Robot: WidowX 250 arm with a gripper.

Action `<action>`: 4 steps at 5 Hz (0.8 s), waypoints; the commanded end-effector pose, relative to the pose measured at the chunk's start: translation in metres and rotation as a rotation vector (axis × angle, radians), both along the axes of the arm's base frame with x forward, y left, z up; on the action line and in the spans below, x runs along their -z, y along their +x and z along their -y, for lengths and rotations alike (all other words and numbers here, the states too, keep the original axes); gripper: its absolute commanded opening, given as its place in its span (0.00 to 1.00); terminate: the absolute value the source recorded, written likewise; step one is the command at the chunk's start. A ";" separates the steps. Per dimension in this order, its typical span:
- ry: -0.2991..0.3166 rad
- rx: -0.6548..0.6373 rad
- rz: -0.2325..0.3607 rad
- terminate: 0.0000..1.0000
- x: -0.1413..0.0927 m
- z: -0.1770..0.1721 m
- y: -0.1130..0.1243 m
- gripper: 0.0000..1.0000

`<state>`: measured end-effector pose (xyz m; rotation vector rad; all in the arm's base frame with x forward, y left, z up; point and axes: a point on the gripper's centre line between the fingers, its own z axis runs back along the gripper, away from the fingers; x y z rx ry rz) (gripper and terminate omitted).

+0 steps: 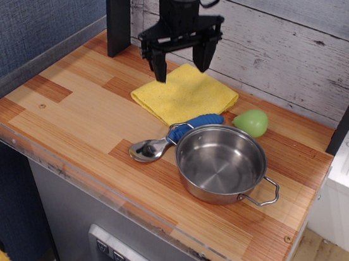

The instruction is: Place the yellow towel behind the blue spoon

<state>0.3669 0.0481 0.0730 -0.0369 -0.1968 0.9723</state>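
My jaws point(182, 60) hang spread apart and empty above the 12 o'clock edge of the yellow towel point(184, 96). The yellow towel lies flat on the wooden worktop point(81, 116), at 12 o'clock from the blue spoon point(171, 137). The spoon's blue handle touches the towel's near corner; its metal bowl points to 8 o'clock. A steel pot point(221, 163) sits at 3 o'clock of the spoon, touching it. A green egg-shaped object point(250, 122) rests at 1 o'clock of the pot.
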 end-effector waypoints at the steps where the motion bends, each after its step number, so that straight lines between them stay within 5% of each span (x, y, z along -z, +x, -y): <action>1: -0.027 -0.024 0.109 0.00 -0.054 -0.005 -0.009 1.00; 4: -0.037 -0.062 0.140 0.00 -0.097 -0.009 -0.036 1.00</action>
